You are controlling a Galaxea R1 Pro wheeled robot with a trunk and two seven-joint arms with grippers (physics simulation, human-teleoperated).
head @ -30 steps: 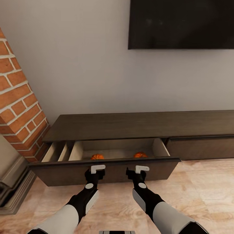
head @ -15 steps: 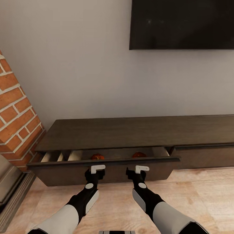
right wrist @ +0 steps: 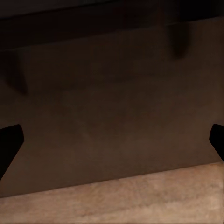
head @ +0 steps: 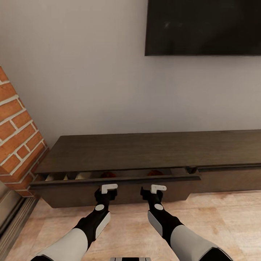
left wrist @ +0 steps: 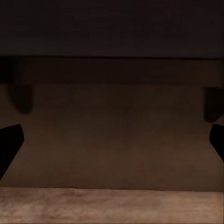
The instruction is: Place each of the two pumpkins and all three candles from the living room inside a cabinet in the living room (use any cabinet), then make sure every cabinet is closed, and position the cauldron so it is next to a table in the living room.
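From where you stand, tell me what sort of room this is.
Most likely a living room: a wall-mounted TV screen hangs above a long low dark-brown cabinet, a brick fireplace column rises beside it, and the floor is pale wood.

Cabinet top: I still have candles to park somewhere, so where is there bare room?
The whole cabinet top is bare, from the brick pillar rightward beneath the TV. The drawer is nearly shut: a thin slot, pumpkins inside, both pincers at its front.
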